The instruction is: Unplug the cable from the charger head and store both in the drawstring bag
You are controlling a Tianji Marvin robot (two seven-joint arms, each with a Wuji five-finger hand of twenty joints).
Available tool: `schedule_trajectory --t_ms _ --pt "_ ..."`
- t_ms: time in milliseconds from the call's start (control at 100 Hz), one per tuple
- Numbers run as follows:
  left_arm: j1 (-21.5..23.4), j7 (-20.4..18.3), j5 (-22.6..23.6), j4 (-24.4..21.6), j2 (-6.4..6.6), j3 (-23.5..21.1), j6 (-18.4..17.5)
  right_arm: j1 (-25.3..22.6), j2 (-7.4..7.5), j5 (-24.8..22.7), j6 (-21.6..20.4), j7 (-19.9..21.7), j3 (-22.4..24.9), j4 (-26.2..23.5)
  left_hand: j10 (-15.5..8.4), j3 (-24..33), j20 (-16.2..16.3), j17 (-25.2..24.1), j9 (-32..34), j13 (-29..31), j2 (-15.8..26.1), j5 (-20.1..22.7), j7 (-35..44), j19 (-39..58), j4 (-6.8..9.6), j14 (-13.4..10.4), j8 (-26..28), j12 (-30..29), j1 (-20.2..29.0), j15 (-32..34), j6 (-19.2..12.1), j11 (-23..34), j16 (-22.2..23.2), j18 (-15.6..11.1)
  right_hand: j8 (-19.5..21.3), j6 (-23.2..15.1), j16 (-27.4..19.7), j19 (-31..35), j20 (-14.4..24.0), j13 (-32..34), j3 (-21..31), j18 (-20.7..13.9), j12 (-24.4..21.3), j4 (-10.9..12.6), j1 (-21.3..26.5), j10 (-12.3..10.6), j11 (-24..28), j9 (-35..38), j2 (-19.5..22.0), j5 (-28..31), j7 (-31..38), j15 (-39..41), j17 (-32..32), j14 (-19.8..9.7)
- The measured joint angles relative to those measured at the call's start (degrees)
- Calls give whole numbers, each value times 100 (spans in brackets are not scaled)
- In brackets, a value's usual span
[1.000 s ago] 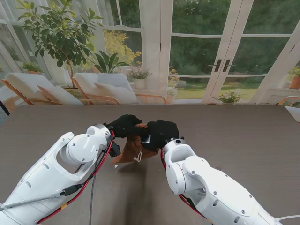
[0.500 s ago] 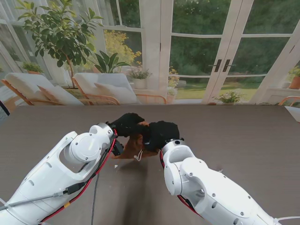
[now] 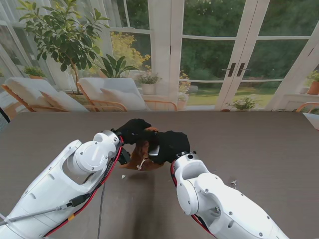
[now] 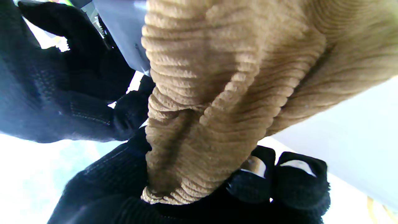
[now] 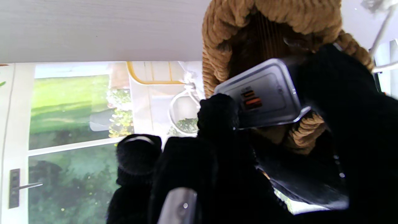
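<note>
The tan corduroy drawstring bag (image 3: 141, 155) hangs just over the table's middle, its neck bunched in my left hand (image 3: 132, 130). In the left wrist view its ribbed cloth (image 4: 224, 93) fills the frame, gripped by my left fingers (image 4: 255, 186). My right hand (image 3: 170, 145) is shut on the grey charger head (image 5: 264, 93), whose face with orange ports is at the bag's open mouth (image 5: 267, 37). In the stand's view the charger head (image 3: 155, 148) shows only as a grey sliver. I cannot make out the cable.
A white drawstring (image 3: 143, 163) dangles from the bag, and its loop (image 5: 186, 96) shows in the right wrist view. Small white bits (image 3: 233, 182) lie on the dark table (image 3: 259, 144). Glass doors and garden chairs stand beyond the far edge.
My right hand has moved a little toward the table's near edge with the charger head, at the bag's mouth. The bag has bunched up and my left hand barely shifted.
</note>
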Motion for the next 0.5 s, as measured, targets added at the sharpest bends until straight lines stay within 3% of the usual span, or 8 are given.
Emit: schedule_trajectory --t_ms 240,500 --pt "-13 -109 -18 -17 26 2 16 24 -87 -72 -104 -463 -157 176 68 1 -1 0 -54 -6 108 -62 -90 0 3 40 -7 -2 187 -1 110 -2 0 21 -3 56 0 1 0 2 0 -2 -2 0 0 -13 0 38 -74 68 1 1 0 14" --pt "1 -102 -171 -3 46 -28 15 180 -129 -80 150 -417 -329 277 140 10 -1 0 -59 -7 146 -89 -112 0 87 108 -23 -7 273 -1 205 -10 2 81 -17 76 1 22 0 2 0 -23 -14 0 0 -13 -50 42 -74 70 1 1 0 14"
